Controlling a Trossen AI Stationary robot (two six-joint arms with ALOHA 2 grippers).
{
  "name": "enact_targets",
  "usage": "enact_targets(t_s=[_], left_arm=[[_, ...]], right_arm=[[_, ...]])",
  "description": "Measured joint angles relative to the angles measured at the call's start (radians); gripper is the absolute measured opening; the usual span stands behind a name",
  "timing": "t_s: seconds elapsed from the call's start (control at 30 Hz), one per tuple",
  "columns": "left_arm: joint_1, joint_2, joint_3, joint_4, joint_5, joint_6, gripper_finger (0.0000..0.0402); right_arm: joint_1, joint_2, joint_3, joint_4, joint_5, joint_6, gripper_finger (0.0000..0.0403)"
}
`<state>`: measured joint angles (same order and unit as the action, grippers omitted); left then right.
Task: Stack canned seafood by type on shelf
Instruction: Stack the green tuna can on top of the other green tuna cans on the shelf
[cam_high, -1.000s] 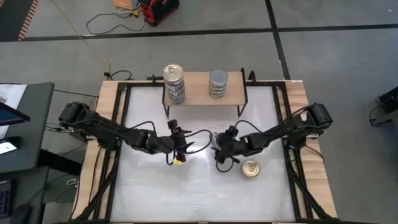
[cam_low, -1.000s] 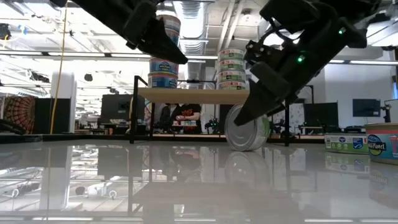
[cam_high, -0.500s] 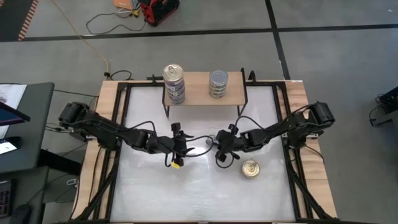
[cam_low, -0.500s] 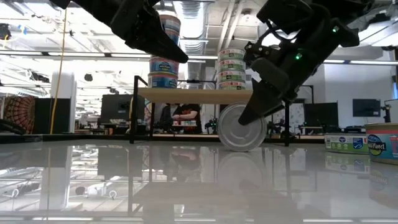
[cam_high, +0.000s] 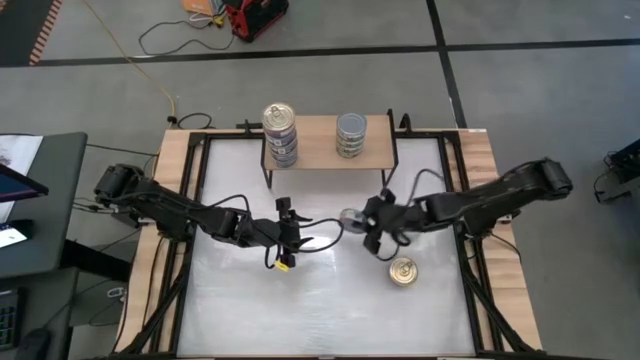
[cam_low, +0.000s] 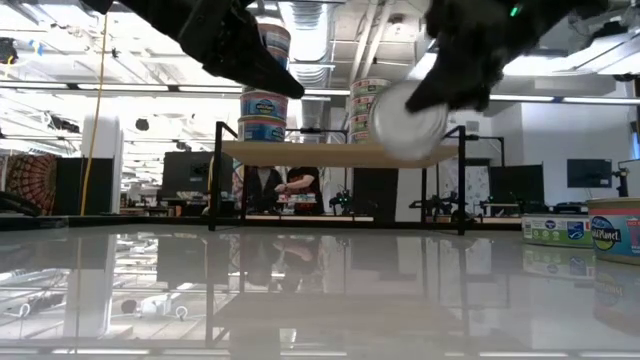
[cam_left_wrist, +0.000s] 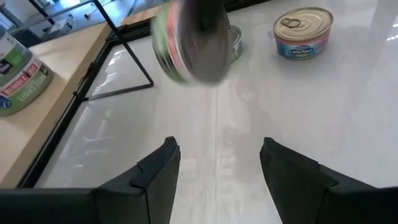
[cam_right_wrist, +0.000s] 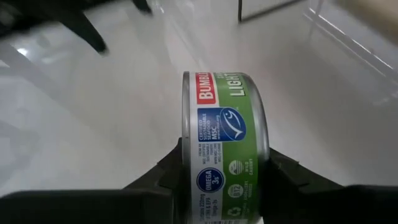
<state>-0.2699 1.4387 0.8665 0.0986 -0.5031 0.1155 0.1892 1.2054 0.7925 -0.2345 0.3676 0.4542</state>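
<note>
A rigid, slick tin (cam_right_wrist: 225, 149) is pinched across its flat ends between the right gripper (cam_right_wrist: 225, 171) fingers, lifted on edge.

Two can stacks (cam_high: 281, 135) (cam_high: 351, 134) on shelf (cam_high: 322, 155); held can (cam_high: 352, 218) above table before shelf; two more cans on table at right.

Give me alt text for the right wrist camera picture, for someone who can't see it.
The right claw grips a green-labelled can on its edge, the side label facing the camera, held above the white table. A dark arm part shows blurred farther off, and a black shelf leg stands at the table's far side.
</note>
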Motion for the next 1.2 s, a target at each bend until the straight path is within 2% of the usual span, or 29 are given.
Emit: enact_targets(t_s=[0.2, 0.37, 0.5, 0.63, 0.73, 0.87, 1.07, 1.2], left_arm=[[-0.011, 0.0, 0.0, 0.087, 0.0, 0.104, 0.0215], [-0.01, 0.0, 0.0, 0.142, 0.014, 0.231, 0.0215], [0.008, 0.0, -0.006, 0.226, 0.153, 0.336, 0.0215], [0.066, 0.0, -0.043, 0.333, 0.331, 0.375, 0.0215], [0.109, 0.0, -0.053, 0.356, 0.414, 0.376, 0.0215], [0.139, 0.0, -0.053, 0.366, 0.482, 0.405, 0.0215], [0.133, -0.005, -0.053, 0.363, 0.51, 0.497, 0.0215], [0.132, -0.009, -0.053, 0.359, 0.62, 0.485, 0.0215]], right_arm=[[-0.104, -0.22, 0.002, -0.01, -0.044, -0.018, 0.0157], [-0.276, -0.307, 0.052, -0.058, -0.182, -0.024, 0.0158], [-0.406, -0.312, 0.118, -0.056, -0.328, -0.054, 0.016], [-0.534, -0.283, 0.204, -0.072, -0.471, -0.066, 0.016], [-0.627, -0.241, 0.266, -0.102, -0.569, -0.063, 0.016], [-0.752, -0.151, 0.358, -0.138, -0.727, -0.063, 0.016], [-0.903, 0.029, 0.529, -0.239, -0.97, -0.061, 0.0161], [-0.97, 0.144, 0.655, -0.334, -1.062, -0.071, 0.0161]])
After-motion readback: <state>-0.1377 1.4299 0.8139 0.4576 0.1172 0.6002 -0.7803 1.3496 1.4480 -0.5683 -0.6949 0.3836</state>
